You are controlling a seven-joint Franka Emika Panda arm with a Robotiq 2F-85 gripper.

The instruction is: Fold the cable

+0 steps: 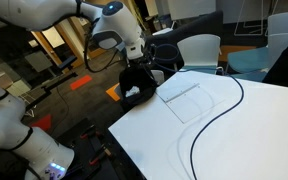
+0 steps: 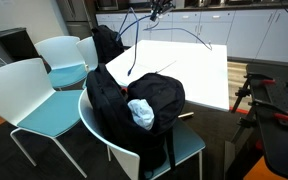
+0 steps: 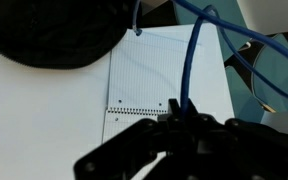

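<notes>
The cable (image 1: 220, 114) is a thin dark cord that curves across the white table (image 1: 254, 140). My gripper (image 3: 181, 112) is shut on the cable (image 3: 190, 60), which runs up out of the fingertips in the wrist view. In an exterior view the gripper (image 2: 159, 8) is raised above the table's far side, and cable strands (image 2: 134, 48) hang from it down to the tabletop. In an exterior view the gripper (image 1: 142, 60) is over the table's far corner, above the bulky black bag (image 1: 136, 86).
A spiral notebook (image 3: 164, 70) lies on the table under the gripper and also shows in an exterior view (image 1: 180, 98). A black backpack (image 2: 134, 105) sits on a teal chair (image 2: 189, 148) near the camera. White chairs (image 2: 29, 95) stand around the table.
</notes>
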